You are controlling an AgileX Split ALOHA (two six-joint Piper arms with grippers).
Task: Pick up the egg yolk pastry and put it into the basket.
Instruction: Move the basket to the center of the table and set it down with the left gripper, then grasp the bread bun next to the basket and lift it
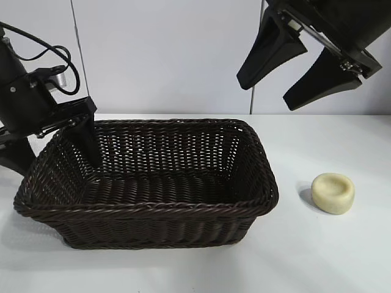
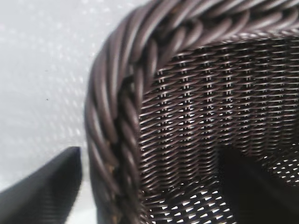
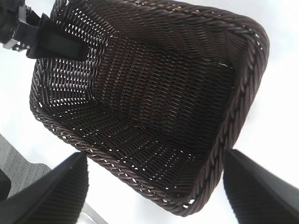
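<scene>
The dark brown woven basket (image 1: 183, 207) stands mid-table with nothing in it. The pale egg yolk pastry (image 1: 333, 193) lies on the white table to the basket's right, apart from it and untouched. My left gripper (image 1: 61, 149) is open at the basket's left end. It straddles the braided rim (image 2: 117, 93), one finger (image 1: 88, 141) inside and the other outside, neither pressing it. My right gripper (image 1: 267, 91) hangs open and empty, high above the basket's right end. The right wrist view looks down into the basket (image 3: 243, 70).
The white table (image 1: 330, 256) has bare surface in front of the basket and around the pastry. A plain pale wall (image 1: 171, 55) closes the back. The left arm's cables (image 1: 43, 46) loop at far left.
</scene>
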